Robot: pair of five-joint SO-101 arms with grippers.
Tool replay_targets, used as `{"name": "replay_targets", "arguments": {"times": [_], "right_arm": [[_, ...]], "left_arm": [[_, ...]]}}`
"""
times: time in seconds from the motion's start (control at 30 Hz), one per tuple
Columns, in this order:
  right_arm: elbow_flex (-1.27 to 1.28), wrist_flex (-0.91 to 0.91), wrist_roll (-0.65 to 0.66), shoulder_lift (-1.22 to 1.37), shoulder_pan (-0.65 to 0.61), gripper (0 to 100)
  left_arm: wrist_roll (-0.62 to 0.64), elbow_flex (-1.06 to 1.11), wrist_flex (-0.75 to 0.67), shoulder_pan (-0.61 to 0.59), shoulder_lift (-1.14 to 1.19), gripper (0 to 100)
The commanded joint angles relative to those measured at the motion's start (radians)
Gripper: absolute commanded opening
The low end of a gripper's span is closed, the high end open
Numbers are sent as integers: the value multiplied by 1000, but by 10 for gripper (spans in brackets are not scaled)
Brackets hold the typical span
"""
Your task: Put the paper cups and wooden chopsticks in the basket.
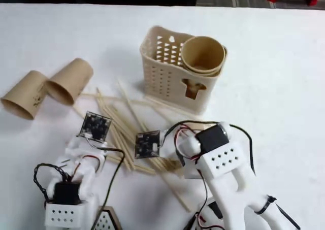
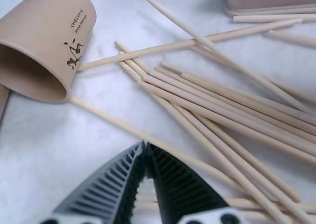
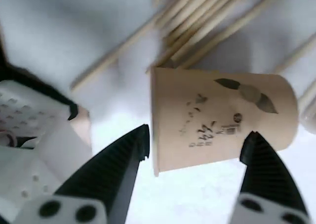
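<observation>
Between the right pincer (image 3: 197, 137) tips lies a tan paper cup with dark print (image 3: 222, 120). It's on its side on the white table (image 3: 74, 31), across the ends of a few pale wooden chopsticks (image 3: 197, 16). Jaws stand wide apart, one on each side of the cup wall, neither touching it as far as I can tell. So you're at the grasp step for this cup, not yet clamped.

Left pincer (image 2: 146, 147): jaws together at the tips, nothing held. It hangs low over the chopstick pile, with one stick running just past the tips. A second tan cup (image 2: 47, 41) lies on its side near it, mouth turned roughly toward it.

High view: the cream perforated plastic basket (image 1: 162, 72) stands upright behind the pile, with nested cups (image 1: 203, 55) already in one end. Two loose cups (image 1: 71, 80) lie on their sides well left of the basket, touching each other. All the chopsticks are on the table, fanned out between the arms and the basket foot.

Judgement: early-to-mid task. Your next move is to close the right jaws gently, since the thin wall will crush or squirt out under a hard squeeze. Then lift clear of the sticks and drop the cup into the nested cups. Watch the sticks under it; they may roll.
</observation>
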Motion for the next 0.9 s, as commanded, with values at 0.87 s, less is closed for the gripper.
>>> {"name": "replay_targets", "arguments": {"times": [0.87], "right_arm": [[41,-183,9,-27,61,19]], "left_arm": [[-6,-5,-25,-5,-10,24]]}}
